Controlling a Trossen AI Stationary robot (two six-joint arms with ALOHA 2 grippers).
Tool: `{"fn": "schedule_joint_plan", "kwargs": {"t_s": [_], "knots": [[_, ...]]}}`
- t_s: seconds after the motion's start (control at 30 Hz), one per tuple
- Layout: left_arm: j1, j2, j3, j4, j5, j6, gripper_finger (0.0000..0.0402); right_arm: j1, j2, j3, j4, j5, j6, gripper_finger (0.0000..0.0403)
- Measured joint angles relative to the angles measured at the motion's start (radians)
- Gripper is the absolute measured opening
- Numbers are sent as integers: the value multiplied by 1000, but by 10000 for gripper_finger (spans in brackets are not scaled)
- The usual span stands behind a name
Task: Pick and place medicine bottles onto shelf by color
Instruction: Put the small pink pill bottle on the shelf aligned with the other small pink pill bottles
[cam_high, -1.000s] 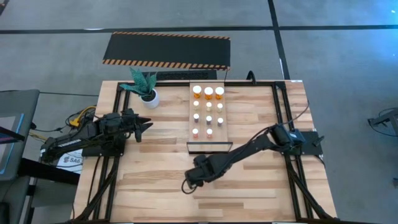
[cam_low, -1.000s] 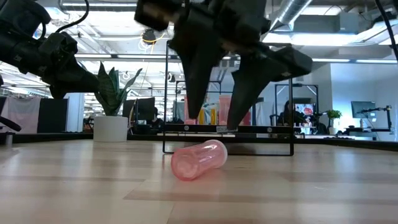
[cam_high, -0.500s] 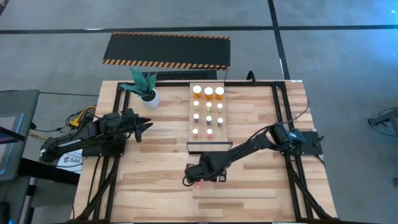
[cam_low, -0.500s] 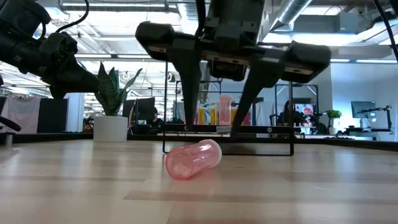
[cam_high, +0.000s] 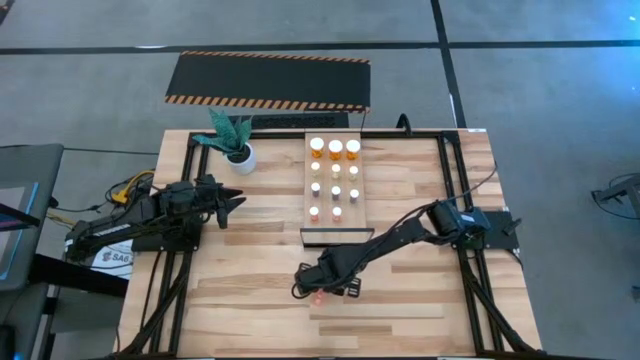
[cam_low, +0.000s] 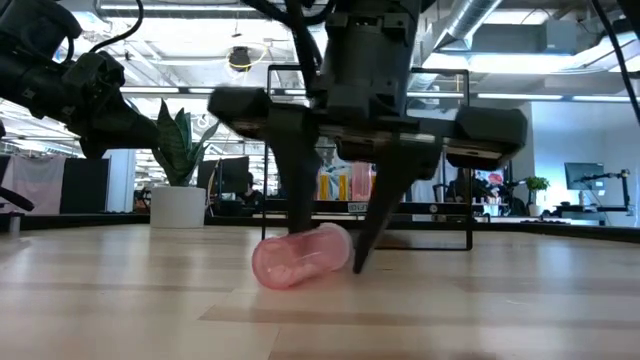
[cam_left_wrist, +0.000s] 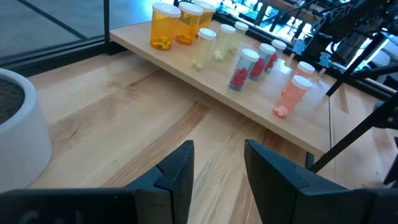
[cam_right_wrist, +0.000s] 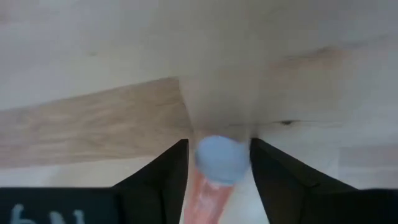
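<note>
One pink bottle (cam_low: 298, 260) now sits between the lowered right claw's (cam_low: 325, 262) spread fingers.

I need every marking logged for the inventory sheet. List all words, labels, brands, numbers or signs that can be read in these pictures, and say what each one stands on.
"SAG": partial dark lettering on a white sheet beneath the left arm, high view; the rest is cut off.
White characters on the right wrist camera's dark housing: cropped, unreadable.
Strip on the shelf front edge, low view: too small to read.
Medicine bottles: no readable labels.
</note>
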Motion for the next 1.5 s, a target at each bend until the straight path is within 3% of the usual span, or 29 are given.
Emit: {"fn": "schedule_joint_plan", "kwargs": {"t_s": [0.43, 0.8, 1.2, 1.33, 1.5], "knots": [[0, 0, 0, 0, 0, 0, 128, -1, 11, 1, 17, -39, -35, 127], [0, 0, 0, 0, 0, 0, 128, 1, -4, -3, -3, -32, -280, 132], [0, 0, 0, 0, 0, 0, 128, 10, -15, 60, -82, 197, -636, 133], [0, 0, 0, 0, 0, 0, 128, 43, -16, 114, -70, 342, -724, 133], [0, 0, 0, 0, 0, 0, 128, 95, -16, 128, -9, 601, -872, 133]]}}
